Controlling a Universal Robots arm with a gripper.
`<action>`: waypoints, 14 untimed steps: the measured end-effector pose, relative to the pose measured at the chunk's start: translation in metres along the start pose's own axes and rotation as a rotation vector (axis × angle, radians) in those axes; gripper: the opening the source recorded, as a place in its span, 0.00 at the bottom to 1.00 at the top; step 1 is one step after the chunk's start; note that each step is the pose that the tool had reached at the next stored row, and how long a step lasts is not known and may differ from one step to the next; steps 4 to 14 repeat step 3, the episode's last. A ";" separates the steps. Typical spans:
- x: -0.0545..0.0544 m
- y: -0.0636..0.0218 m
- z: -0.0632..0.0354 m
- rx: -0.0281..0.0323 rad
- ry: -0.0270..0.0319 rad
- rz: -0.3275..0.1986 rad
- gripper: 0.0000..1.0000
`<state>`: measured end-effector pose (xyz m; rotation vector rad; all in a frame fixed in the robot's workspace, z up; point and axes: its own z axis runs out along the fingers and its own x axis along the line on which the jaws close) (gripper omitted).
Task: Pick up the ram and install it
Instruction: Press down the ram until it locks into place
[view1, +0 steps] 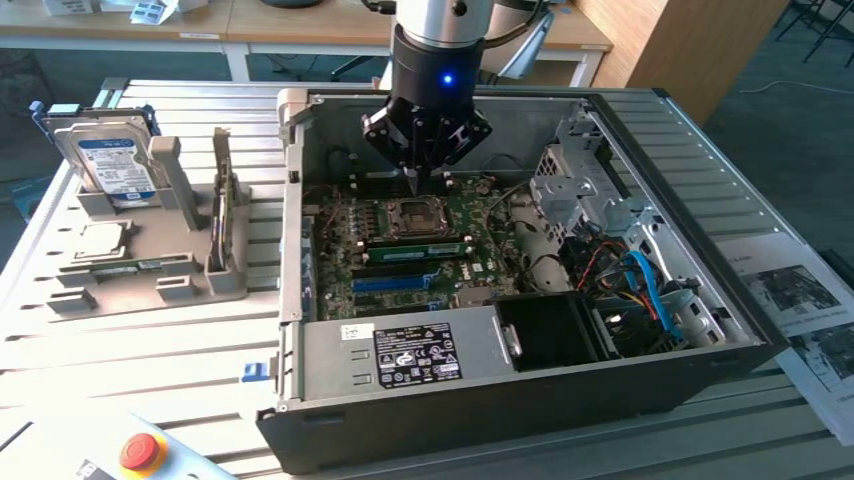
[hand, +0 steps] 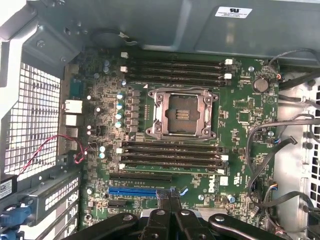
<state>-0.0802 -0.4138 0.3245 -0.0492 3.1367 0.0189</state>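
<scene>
Pincer (view1: 411, 183) hangs pinched shut with nothing seen between its tips, low inside the open computer case (view1: 694, 300) over the far edge of the processor socket (view1: 407, 215). Green ram (view1: 130, 267) stands on its long edge in the grey holder (view1: 214, 280) outside the case, well apart toward the exterior view's left and nearer, its long axis running left to right. A green strip (view1: 416, 243) just near of the socket may be a second stick already seated; I cannot tell
</scene>
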 end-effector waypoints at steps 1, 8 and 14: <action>0.000 0.0000 0.0000 0.0000 0.0000 0.000 0.11; 0.000 0.0000 0.0000 0.0000 0.0000 0.000 0.11; 0.000 0.0000 0.0000 0.0000 0.0000 0.000 0.11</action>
